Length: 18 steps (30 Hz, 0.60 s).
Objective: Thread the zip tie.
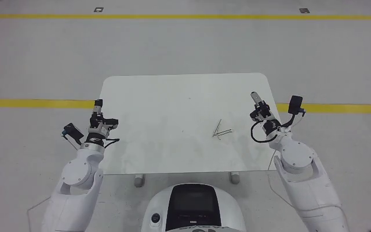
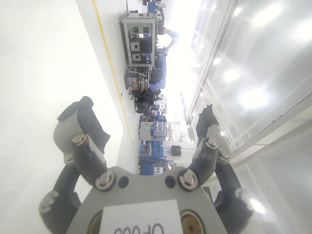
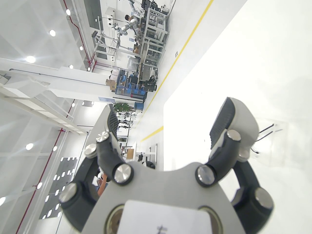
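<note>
A robotics lab hall — yellow floor lines (image 1: pixel 185 16), framed equipment racks (image 2: pixel 139 42), blue storage bins (image 3: pixel 132 90)

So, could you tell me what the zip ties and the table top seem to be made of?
Zip ties: thin, dark, slightly bent strands, probably plastic; they are too small to judge the finish.
Table top: smooth, plain white slab with rounded corners, likely laminate or coated board.

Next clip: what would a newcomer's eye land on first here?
First the thin dark zip ties, lying on the white table to the right of its middle. Then the two open tools at the table's side edges: the left tool at the left edge and the right tool at the right edge, nearer the zip ties. Neither touches them.
</note>
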### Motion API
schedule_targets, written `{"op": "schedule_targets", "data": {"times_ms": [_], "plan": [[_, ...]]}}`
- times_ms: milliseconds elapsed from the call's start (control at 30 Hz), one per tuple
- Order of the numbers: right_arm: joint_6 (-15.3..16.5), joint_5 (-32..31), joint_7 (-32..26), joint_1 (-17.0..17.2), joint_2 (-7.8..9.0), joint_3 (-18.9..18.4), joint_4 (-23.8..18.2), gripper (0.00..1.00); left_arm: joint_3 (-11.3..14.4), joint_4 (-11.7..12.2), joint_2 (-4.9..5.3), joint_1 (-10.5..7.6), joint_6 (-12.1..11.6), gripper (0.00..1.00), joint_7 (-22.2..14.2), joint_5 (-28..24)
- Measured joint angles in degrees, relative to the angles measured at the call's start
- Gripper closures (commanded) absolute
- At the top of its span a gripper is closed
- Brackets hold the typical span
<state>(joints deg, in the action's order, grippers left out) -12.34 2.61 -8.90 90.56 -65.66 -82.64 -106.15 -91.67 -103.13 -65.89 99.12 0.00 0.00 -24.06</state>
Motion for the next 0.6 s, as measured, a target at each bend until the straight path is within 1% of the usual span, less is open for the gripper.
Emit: {"op": "schedule_targets", "data": {"times_ms": [67,133,267,333,367,500,600], "plan": [[0.0,-0.1,0.0,0.0,0.02,0.0,0.0,0.0,0.0,0.0,0.0,0.0,0.0,0.0,0.0,0.0],[-0.5,-2.7,-0.9,-0.6,0.15,0.5,-0.6,0.0,0.0,0.0,0.0,0.0,0.0,0.0,0.0,0.0],[-4.2,-9.5,-5.5,-3.0,0.47,2.0,-2.1,0.0,0.0,0.0,0.0,0.0,0.0,0.0,0.0,0.0],[-6.7,-13.3,-9.0,-4.9,0.66,3.4,-2.6,0.0,0.0,0.0,0.0,0.0,0.0,0.0,0.0,0.0],[-7.2,-15.0,-10.5,-5.8,0.72,4.1,-2.5,0.0,0.0,0.0,0.0,0.0,0.0,0.0,0.0,0.0],[-7.1,-22.9,-19.1,-9.8,0.87,7.5,-0.8,0.0,0.0,0.0,0.0,0.0,0.0,0.0,0.0,0.0],[-7.1,-23.7,-19.8,-10.0,0.87,7.6,-0.7,0.0,0.0,0.0,0.0,0.0,0.0,0.0,0.0,0.0]]}}
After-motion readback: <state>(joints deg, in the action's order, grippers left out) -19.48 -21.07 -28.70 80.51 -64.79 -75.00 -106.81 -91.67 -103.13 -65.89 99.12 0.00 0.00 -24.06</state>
